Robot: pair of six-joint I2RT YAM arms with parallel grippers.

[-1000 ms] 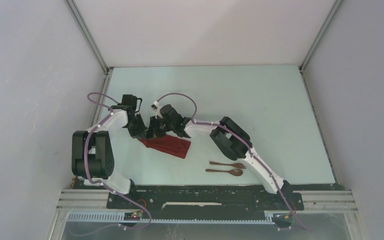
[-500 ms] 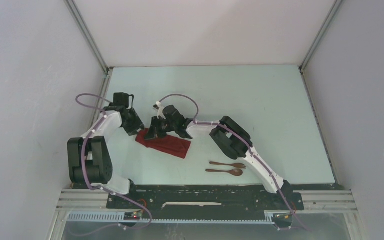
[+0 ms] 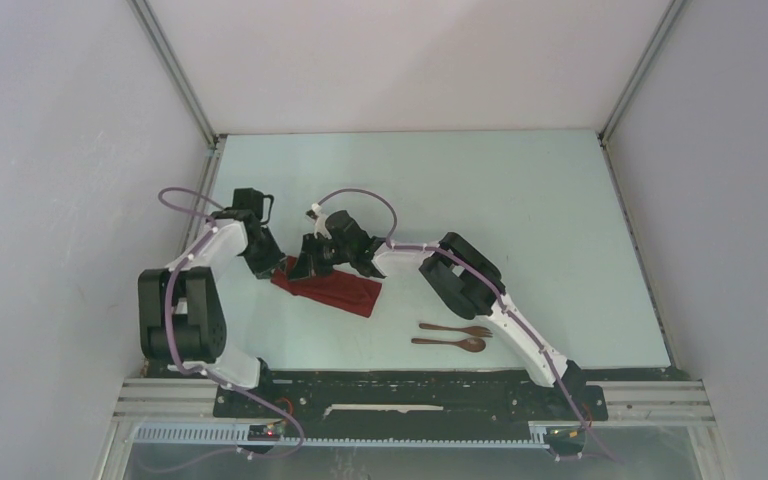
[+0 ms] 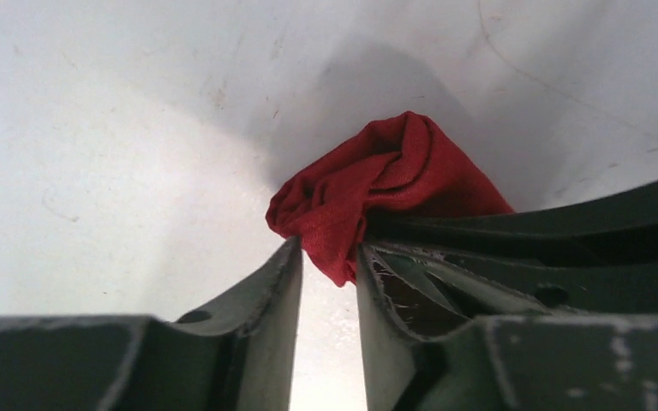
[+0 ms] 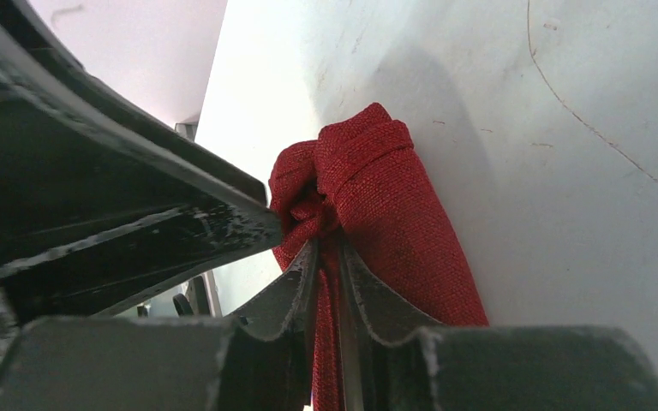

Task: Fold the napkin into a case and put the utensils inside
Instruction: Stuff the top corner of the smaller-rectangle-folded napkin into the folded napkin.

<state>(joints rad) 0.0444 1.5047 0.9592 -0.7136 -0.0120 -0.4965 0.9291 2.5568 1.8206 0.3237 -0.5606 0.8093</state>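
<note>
The right pincer (image 5: 327,250) grips the napkin (image 5: 381,197); left pincer (image 4: 328,261) parted.

left gripper (image 3: 268,268) pulled back off left end of napkin (image 3: 345,292) toward left wall, then eased partway back; now just beside cloth's end. jaws, closed a second ago, now parted, bunched cloth corner at fingertips (image 4: 284,267). napkin's left end, earlier hidden under gripper, now exposed. left arm's elbow swung slightly left.
</note>
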